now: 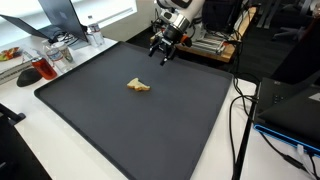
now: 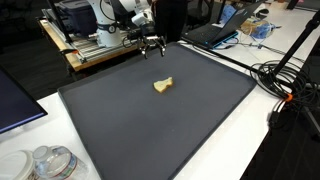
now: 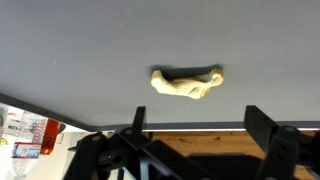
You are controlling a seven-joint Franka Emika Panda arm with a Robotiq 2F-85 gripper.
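A small pale yellow crumpled object (image 1: 138,86) lies near the middle of a dark grey mat (image 1: 110,125); it shows in both exterior views (image 2: 162,85) and in the wrist view (image 3: 186,82). My gripper (image 1: 160,52) hangs open and empty above the far edge of the mat, well apart from the yellow object. It also shows in an exterior view (image 2: 152,44). In the wrist view the two black fingers (image 3: 198,125) are spread wide with nothing between them.
A wooden bench with equipment (image 2: 95,45) stands behind the mat. Cups and a red item (image 1: 40,68) sit on the white table at one side. Cables (image 2: 285,85) and a laptop (image 2: 225,25) lie at another side. Plastic containers (image 2: 50,163) stand at a near corner.
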